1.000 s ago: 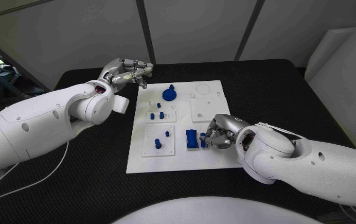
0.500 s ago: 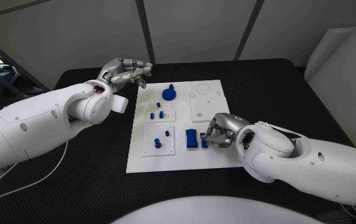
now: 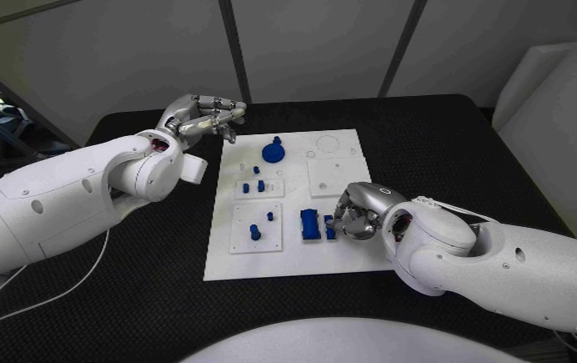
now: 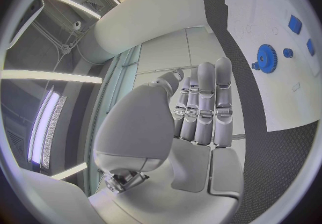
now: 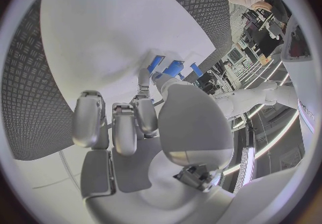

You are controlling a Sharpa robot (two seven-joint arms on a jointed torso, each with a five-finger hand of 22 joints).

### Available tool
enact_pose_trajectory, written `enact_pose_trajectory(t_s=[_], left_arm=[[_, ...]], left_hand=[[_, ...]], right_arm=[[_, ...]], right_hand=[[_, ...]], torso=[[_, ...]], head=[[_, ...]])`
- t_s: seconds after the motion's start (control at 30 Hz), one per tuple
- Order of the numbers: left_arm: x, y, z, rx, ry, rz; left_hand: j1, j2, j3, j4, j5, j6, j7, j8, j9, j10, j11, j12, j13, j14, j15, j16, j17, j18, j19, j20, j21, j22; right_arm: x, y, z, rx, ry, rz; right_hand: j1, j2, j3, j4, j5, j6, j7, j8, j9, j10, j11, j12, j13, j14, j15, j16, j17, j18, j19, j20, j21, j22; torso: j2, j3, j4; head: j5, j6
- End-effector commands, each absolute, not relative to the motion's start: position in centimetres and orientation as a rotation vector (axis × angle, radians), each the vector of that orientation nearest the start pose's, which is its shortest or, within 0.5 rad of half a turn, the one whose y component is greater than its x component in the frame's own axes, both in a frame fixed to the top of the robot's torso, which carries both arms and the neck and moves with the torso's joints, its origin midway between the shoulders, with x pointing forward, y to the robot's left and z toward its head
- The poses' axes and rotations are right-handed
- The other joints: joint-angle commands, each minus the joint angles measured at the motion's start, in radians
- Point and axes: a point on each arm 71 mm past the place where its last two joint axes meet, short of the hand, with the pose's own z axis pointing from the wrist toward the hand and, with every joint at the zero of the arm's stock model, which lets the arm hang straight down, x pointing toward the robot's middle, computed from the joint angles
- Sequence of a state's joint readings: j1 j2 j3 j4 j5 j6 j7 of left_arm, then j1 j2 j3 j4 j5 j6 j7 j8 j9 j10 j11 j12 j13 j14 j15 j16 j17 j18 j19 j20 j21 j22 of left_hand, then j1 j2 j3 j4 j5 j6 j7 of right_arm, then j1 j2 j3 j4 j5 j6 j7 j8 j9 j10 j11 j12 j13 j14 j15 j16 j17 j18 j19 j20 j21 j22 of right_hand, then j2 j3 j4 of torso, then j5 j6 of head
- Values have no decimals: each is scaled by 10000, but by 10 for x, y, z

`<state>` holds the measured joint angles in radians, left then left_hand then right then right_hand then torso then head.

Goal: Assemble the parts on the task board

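Observation:
The white task board [image 3: 288, 254] lies in the middle of the black table. A blue gear [image 3: 274, 153] stands at its far end, small blue pegs [image 3: 253, 186] in the left plates, and a blue block [image 3: 310, 224] near the middle. My right hand [image 3: 357, 217] hovers above the board with curled fingers, thumb and a finger closed above a small blue part [image 3: 329, 229] right beside the block. The right wrist view shows those fingertips [image 5: 146, 73] above the blue pieces [image 5: 173, 68]. My left hand [image 3: 204, 117] hovers off the board's far left corner, holding nothing, fingers partly curled.
A raised white plate [image 3: 333, 178] with holes sits on the board's right half, just beyond my right hand. Another blue peg [image 3: 255, 231] stands in the near left plate. Black table [image 3: 144, 263] surrounds the board on all sides.
My right hand has shifted very slightly above the small blue part. The left hand and the other parts have stayed where they were.

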<state>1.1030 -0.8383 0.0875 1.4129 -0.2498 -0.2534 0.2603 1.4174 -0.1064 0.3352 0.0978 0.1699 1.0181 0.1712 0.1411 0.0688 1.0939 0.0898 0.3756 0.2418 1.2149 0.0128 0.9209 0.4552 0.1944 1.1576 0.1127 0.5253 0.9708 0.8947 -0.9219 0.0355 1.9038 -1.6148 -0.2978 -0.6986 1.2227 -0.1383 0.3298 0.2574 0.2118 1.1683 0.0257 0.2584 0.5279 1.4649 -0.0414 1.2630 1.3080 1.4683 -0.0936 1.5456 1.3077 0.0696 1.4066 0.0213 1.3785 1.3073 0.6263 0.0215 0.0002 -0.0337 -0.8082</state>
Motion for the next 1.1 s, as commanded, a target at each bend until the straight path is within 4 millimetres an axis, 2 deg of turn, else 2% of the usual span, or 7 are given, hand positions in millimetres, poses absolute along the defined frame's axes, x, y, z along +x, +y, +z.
enact_pose_trajectory(t_s=[0.03, 0.43, 0.6, 0.8, 0.93, 1.0, 1.1], left_arm=[[506, 236, -192, -9947, 15185, -14147], [506, 237, -192, -9937, 15122, -14136], [507, 237, -192, -9931, 15063, -14117], [509, 241, -193, -10139, 14878, -14090], [511, 245, -194, -10516, 14604, -14117], [513, 248, -194, -10785, 14385, -14105], [515, 250, -195, -11193, 13988, -14127]], left_hand=[[112, -22, -4, -57, 40, -104, 10, 48, -9, -95, 3, 63, 11, 26, -9, -67, -14, -121, 89, 1, -47, -16], [112, -22, -3, -58, 41, -106, 11, 48, -9, -98, 4, 64, 10, 25, -9, -67, -15, -121, 89, 2, -47, -16], [100, -20, -5, -49, 41, -110, 16, 51, -10, -105, 10, 71, 10, 23, -5, -68, -17, -123, 89, 3, -50, -17], [55, -28, -24, -21, 37, -118, 23, 59, -10, -116, 19, 89, 9, 15, 5, -70, -21, -127, 86, 9, -59, -20], [-7, -48, -57, 18, 32, -132, 26, 67, -11, -136, 26, 111, 8, -2, 16, -77, -27, -131, 74, 18, -75, -26], [-60, -71, -92, 55, 30, -156, 30, 76, -12, -171, 32, 131, 2, -82, 36, -110, -44, -137, 19, 33, -118, -41], [-146, -126, -146, 155, 29, -260, 104, 94, -18, -458, 148, 30, -117, -1010, 203, -644, -291, -202, -654, 155, -548, -209]], right_arm=[[366, -167, -252, 862, 19553, 3653], [365, -170, -241, 1842, 18393, 5577], [374, -180, -231, 3021, 17790, 7250], [406, -202, -215, 4665, 16648, 8786], [437, -216, -209, 6145, 16010, 10025], [451, -221, -209, 6876, 15759, 10562], [471, -226, -213, 7809, 15388, 11240]], right_hand=[[233, -138, 51, -263, -375, -46, -41, 52, 39, 149, -62, 20, 596, 950, -87, 48, 2293, -62, -23, -68, 21, -4], [219, -514, -408, -385, -346, -446, 169, -70, 48, -294, 117, -1031, -40, 770, 43, -428, 1558, 107, -554, 17, -594, -775], [109, -634, -1129, -272, 1361, -849, 400, -329, -49, -602, 292, -1715, -475, 649, 197, -803, 1063, 241, -962, 155, -1144, -1408], [371, -291, -1630, -291, 1646, -1170, 569, -697, -230, -1002, 453, -2629, -1097, 500, 323, -1326, 420, 422, -1451, 281, -1878, -2249], [1017, 132, -1612, -493, 1238, -1714, 886, -1142, -426, -3081, 732, -6823, -3923, -866, 568, -4806, -3343, 1094, -3882, 490, -5201, -5830], [1374, 266, -1447, -586, 941, -2009, 1076, -1379, -567, -3694, 939, -7629, -4572, -2040, 758, -7637, -5915, 1070, -4291, 657, -5970, -6328], [1804, 442, -1075, -657, 336, -2105, 1329, -1587, -801, -4130, 1207, -8892, -5881, -2516, 1055, -9304, -6747, 1058, -4719, 930, -7070, -7046]], torso=[[-9, -4, 5], [-58, 0, -7], [-177, -33, 6], [-403, -107, 5], [-611, -194, -26], [-734, -244, -72], [-862, -309, -63]], head=[[-4, -9], [-26, 76], [-74, 176], [-133, 309], [-187, 422], [-163, 459], [-189, 613]])
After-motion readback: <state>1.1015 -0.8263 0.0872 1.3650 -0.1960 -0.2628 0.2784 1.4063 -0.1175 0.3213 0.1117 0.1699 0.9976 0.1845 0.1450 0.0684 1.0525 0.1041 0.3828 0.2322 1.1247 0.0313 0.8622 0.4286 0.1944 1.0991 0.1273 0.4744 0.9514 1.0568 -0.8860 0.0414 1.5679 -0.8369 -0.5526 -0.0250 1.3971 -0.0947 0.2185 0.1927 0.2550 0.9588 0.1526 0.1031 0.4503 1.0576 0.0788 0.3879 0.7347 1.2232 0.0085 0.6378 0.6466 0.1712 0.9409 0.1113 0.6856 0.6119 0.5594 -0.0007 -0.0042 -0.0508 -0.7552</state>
